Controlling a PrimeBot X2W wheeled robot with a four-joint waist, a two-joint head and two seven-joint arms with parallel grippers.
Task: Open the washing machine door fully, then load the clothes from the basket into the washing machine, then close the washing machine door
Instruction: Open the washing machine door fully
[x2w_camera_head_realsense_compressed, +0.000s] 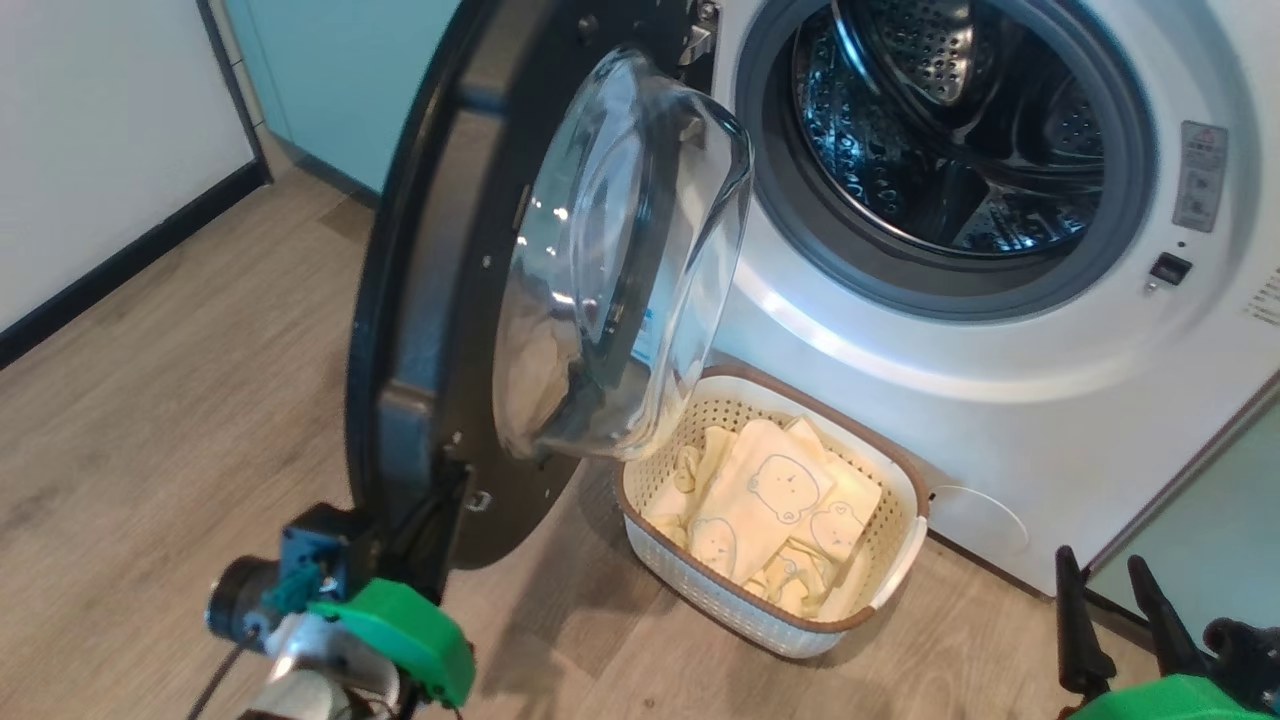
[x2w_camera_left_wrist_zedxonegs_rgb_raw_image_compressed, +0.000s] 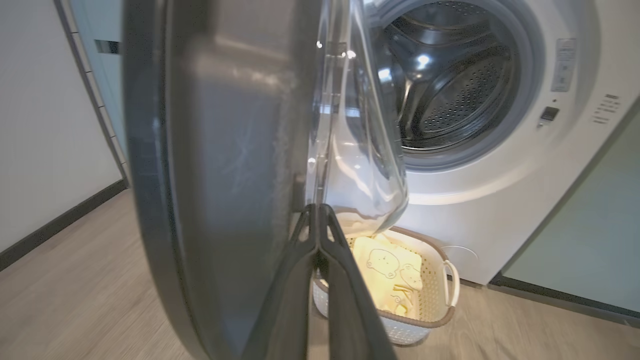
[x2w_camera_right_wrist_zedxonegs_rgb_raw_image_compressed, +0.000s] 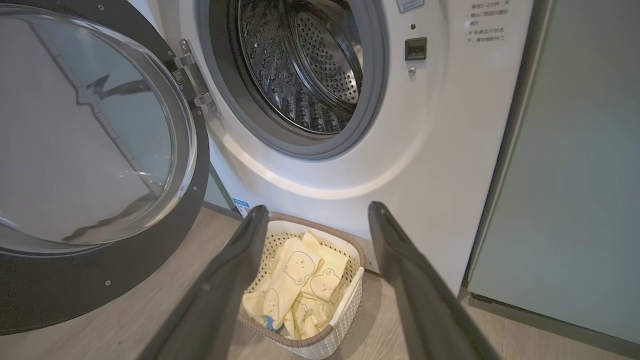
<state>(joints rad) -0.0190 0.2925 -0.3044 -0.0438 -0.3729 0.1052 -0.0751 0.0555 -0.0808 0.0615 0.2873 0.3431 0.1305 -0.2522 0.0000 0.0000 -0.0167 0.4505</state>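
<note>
Washing machine door (x2w_camera_head_realsense_compressed: 415, 300) edge against closed left end effector (x2w_camera_left_wrist_zedxonegs_rgb_raw_image_compressed: 317, 209).

Head view: high, tilted down and forward, at middling distance. Washer (x2w_camera_head_realsense_compressed: 900, 400) front sits upper right of frame, door (x2w_camera_head_realsense_compressed: 420, 330) near edge-on at centre left, basket (x2w_camera_head_realsense_compressed: 720, 595) lower centre.

Left wrist view: faces along left gripper (x2w_camera_left_wrist_zedxonegs_rgb_raw_image_compressed: 316, 207), whose fingers rise from bottom centre. Very near the door, which takes the left half of frame. Drum (x2w_camera_left_wrist_zedxonegs_rgb_raw_image_compressed: 450, 85) upper right, basket just right of lower centre.

Right wrist view: low, farther back, faces the washer front along right gripper (x2w_camera_right_wrist_zedxonegs_rgb_raw_image_compressed: 317, 210). Drum top centre, door at left, basket bottom centre, panel (x2w_camera_right_wrist_zedxonegs_rgb_raw_image_compressed: 575, 175) at right.

Shared by all three: door glass, drum mouth, basket.
</note>
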